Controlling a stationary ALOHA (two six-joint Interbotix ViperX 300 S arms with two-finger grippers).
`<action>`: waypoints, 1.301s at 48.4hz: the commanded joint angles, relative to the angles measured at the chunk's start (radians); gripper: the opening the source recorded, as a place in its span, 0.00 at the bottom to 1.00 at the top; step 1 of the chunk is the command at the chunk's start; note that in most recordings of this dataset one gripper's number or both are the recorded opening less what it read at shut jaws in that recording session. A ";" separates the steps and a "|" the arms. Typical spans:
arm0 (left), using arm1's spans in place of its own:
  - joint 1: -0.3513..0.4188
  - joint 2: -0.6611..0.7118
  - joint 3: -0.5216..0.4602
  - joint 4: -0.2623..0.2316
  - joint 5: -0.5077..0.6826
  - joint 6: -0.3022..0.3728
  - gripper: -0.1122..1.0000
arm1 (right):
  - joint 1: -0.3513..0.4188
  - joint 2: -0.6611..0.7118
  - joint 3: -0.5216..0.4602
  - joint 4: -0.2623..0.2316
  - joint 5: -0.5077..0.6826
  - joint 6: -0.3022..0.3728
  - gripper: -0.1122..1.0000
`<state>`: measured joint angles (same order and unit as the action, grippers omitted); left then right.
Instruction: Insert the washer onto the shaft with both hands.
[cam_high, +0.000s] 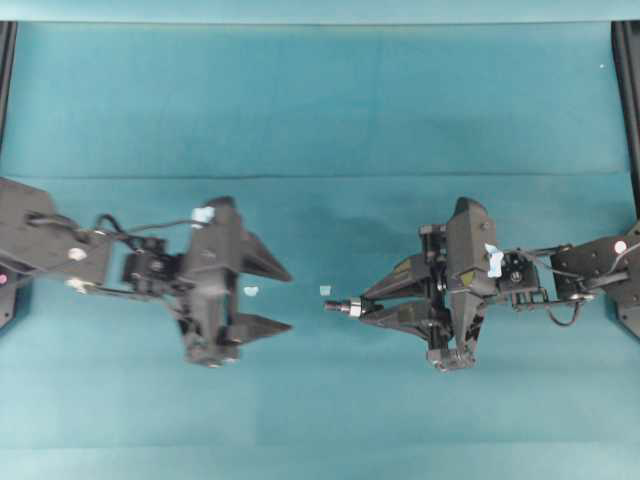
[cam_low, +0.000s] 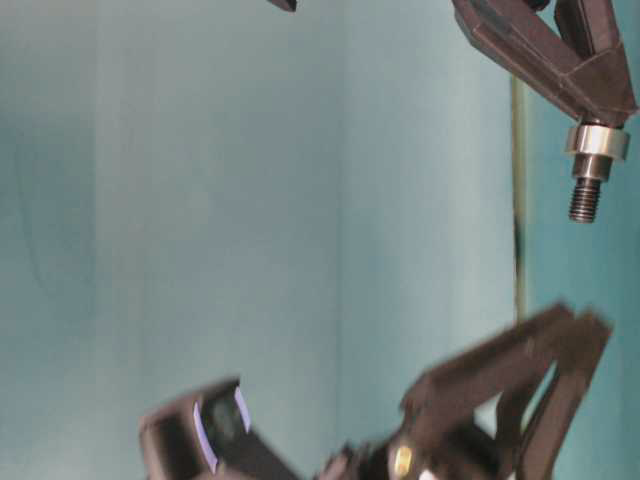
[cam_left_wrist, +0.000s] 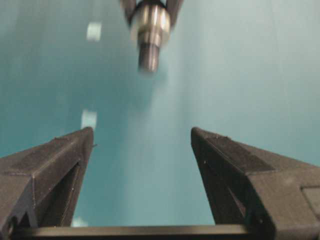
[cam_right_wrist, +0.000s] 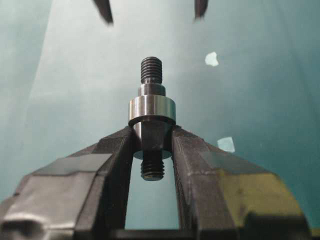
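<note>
Teal cloth (cam_high: 320, 110) covers the whole table. From above, the left gripper (cam_high: 290, 299) has its two fingers wide apart and nothing in them. The right gripper (cam_high: 366, 305) is clamped on the shaft (cam_high: 341, 307), which pokes toward the left one. Two tape scraps (cam_high: 250, 291) lie between them.

From the right wrist, the shaft (cam_right_wrist: 151, 120) stands up between the pinched fingers (cam_right_wrist: 116, 150), and the washer (cam_right_wrist: 151, 110) sits around it.

From the left wrist, the spread fingers (cam_left_wrist: 60, 155) point at the shaft (cam_left_wrist: 149, 35).

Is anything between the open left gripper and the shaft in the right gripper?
Nothing visible does. The left gripper faces the shaft across open space. Two pale tape scraps lie flat on the table below.
</note>
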<state>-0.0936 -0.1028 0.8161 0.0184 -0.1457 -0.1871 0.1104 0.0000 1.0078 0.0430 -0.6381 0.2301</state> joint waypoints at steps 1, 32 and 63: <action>-0.002 -0.048 0.012 0.002 0.000 0.000 0.87 | 0.000 -0.009 -0.012 0.002 -0.002 0.002 0.10; -0.002 -0.115 0.074 0.003 0.003 0.002 0.87 | 0.000 -0.009 -0.012 0.003 0.006 0.000 0.10; -0.002 -0.115 0.074 0.003 0.015 0.000 0.87 | 0.000 -0.009 -0.012 0.002 0.006 0.000 0.10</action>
<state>-0.0936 -0.2025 0.9004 0.0184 -0.1258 -0.1871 0.1104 0.0000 1.0078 0.0430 -0.6274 0.2301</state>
